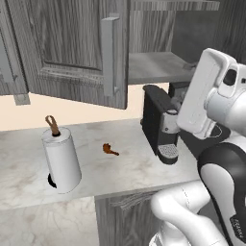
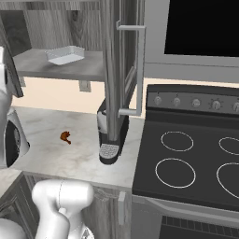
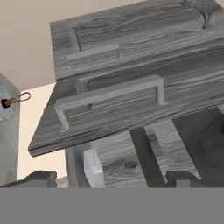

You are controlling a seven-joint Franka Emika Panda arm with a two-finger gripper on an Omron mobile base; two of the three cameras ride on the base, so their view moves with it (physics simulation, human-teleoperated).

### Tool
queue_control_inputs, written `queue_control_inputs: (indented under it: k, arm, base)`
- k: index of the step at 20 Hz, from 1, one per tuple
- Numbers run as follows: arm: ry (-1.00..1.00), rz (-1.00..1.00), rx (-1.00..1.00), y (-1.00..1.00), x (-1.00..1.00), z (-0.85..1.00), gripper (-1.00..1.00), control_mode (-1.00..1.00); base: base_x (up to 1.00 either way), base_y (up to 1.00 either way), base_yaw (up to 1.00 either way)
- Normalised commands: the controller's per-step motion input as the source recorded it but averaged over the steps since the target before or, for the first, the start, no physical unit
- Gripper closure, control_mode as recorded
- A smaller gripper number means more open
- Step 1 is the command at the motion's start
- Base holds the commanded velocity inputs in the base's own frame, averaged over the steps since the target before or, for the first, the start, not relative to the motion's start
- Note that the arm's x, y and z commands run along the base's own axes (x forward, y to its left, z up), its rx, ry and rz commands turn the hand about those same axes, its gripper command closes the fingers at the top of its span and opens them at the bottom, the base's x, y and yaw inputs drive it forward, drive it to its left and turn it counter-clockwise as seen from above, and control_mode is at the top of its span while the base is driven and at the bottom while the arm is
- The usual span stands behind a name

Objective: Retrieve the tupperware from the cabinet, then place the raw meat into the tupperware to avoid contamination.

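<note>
Hovering with its jaws spread wide and nothing between them, the gripper (image 3: 109, 177) is facing into the opened cabinet (image 1: 72, 48), probably lining up for the reach. Just ahead of the fingertips the tupperware (image 3: 93, 167), a shallow translucent whitish tray with a thin rim, is sitting on the grey wood-grain shelf (image 2: 70, 67). Far below the hand, the small brown-orange raw meat (image 1: 109, 150) is lying on the marbled counter (image 1: 125, 168), beyond the open door's long bar handle (image 3: 109, 94).

I see the cabinet (image 1: 67, 43) in grey wood grain with paler grey bar handles, and the tupperware (image 2: 65, 54) is translucent white. The raw meat (image 1: 110, 150) reads brown-orange on my pale marbled bench (image 1: 129, 168). The paper-towel roll (image 1: 61, 161) is white, the coffee machine (image 1: 161, 125) black.
</note>
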Motion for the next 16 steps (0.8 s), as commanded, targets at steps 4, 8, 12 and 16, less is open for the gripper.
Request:
queue_control_inputs:
  k: [4, 8, 12, 16]
  arm:
    - [-0.01, 0.1, 0.0, -0.06, 0.11, 0.08, -1.0, -1.0]
    - [0.0, 0.1, 0.0, -0.02, 0.15, 0.05, -1.0, -1.0]
    - [0.0, 0.11, 0.0, 0.0, 0.16, 0.0, -1.0, -1.0]
    - [0.0, 0.08, 0.0, 0.0, 0.2, 0.0, -1.0, -1.0]
  base:
    - [0.0, 0.0, 0.0]
    - [0.0, 0.0, 0.0]
    - [0.0, 0.0, 0.0]
    - [0.0, 0.0, 0.0]
